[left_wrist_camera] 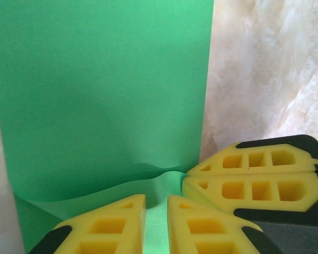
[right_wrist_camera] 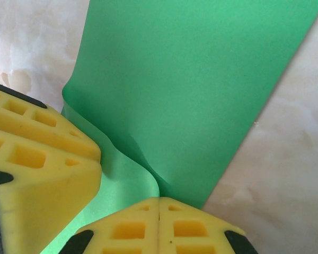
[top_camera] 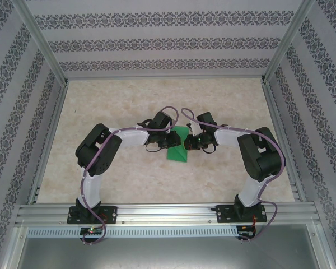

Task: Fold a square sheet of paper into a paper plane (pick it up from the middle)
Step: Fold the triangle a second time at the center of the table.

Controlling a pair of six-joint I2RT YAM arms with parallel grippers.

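Observation:
The square sheet of paper (top_camera: 178,147), bright green, lies bent at the middle of the marble table, with both grippers meeting over it. In the left wrist view the paper (left_wrist_camera: 100,95) spreads out ahead, and a lower layer curls up in a wave near the fingertips. My left gripper (left_wrist_camera: 156,200) stands over that lower layer, its jaws a narrow gap apart with green showing between them. My right gripper (right_wrist_camera: 159,200) is shut, pinching the curled edge of the paper (right_wrist_camera: 191,90) at its tips. Its yellow fingers (left_wrist_camera: 265,190) come in from the right in the left wrist view.
The marble table (top_camera: 129,101) is bare around the paper. Aluminium frame rails (top_camera: 50,129) and patterned walls (top_camera: 168,42) close in the left, right and far sides. The arm bases stand on the rail (top_camera: 162,213) at the near edge.

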